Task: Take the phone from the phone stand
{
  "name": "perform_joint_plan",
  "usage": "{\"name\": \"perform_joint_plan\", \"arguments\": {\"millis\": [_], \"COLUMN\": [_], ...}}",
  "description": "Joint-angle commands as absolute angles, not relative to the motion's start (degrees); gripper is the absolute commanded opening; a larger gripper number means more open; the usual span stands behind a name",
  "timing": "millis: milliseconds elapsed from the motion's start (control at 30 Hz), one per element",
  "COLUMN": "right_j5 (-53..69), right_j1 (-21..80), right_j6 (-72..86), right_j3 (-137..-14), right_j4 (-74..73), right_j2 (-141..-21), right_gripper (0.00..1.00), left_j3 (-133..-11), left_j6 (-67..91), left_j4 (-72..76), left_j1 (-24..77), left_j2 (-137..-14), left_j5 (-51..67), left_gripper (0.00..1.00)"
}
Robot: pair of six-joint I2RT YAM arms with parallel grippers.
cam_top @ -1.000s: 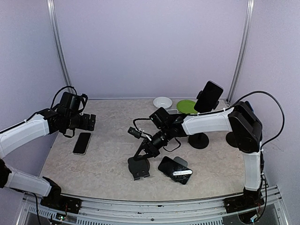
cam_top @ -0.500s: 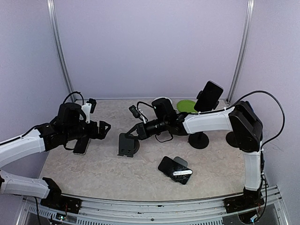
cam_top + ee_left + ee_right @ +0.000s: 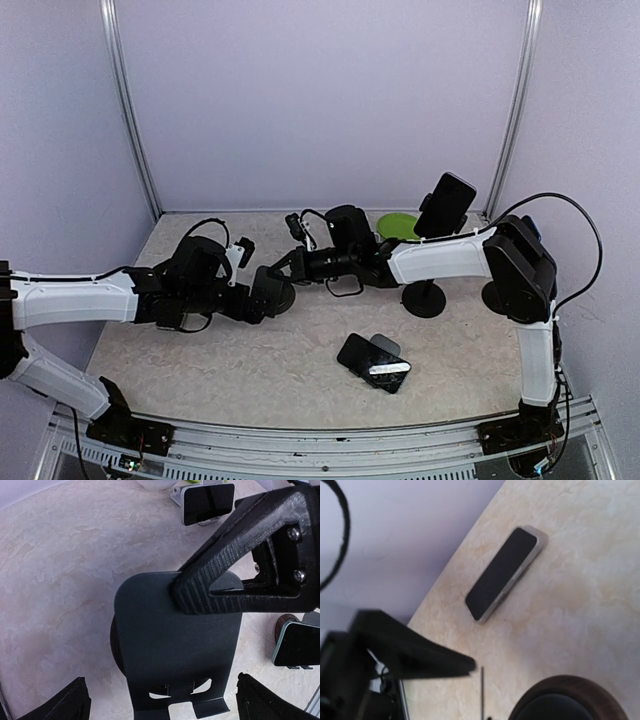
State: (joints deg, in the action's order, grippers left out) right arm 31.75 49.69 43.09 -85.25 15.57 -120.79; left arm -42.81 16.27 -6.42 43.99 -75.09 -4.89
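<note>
The phone is seen at the upper right of the top view. It is dark and glossy, and is propped tilted on a black stand with a round base, just right of a green bowl. The stand's stem is crossed in front by the right forearm. Left of centre, an empty stand is clenched at its top edge by the right hand. The left hand is released, its fingers spread either side of the plate without contact. Another phone rests on a low stand at lower centre.
</note>
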Motion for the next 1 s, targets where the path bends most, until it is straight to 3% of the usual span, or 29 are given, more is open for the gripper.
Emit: {"name": "perform_joint_plan", "arguments": {"millis": [0, 200, 533, 867, 933, 967], "right_j5": [30.9, 30.4, 30.4, 30.8, 32.0, 32.5], "right_j1": [49.6, 49.9, 50.3, 50.0, 49.6, 49.4], "right_j6": [46.1, 46.7, 46.7, 45.4, 45.5, 45.6], "right_j3": [-85.9, -85.9, -85.5, -85.4, -85.0, -84.6], "right_j4": [20.7, 21.1, 22.0, 21.4, 22.3, 22.9], "right_j2": [-120.8, -120.9, -121.0, -120.8, -120.9, -120.9], "right_gripper": [0.0, 0.0, 0.0, 0.01, 0.16, 0.3], "left_j3": [-46.2, -48.5, -51.7, -51.5, -50.8, -50.3], "left_j6": [16.7, 16.7, 16.9, 16.3, 15.7, 15.1], "left_j4": [-4.1, -3.9, -5.9, -5.4, -5.0, -4.8], "left_j1": [45.1, 45.3, 45.2, 44.4, 43.9, 43.6], "left_j2": [-78.1, -81.0, -84.9, -83.5, -82.6, -82.1], "left_j5": [-4.0, -4.3, -8.4, -10.8, -10.1, -9.5], "left_gripper": [0.99, 0.99, 0.84, 0.52, 0.49, 0.48]}}
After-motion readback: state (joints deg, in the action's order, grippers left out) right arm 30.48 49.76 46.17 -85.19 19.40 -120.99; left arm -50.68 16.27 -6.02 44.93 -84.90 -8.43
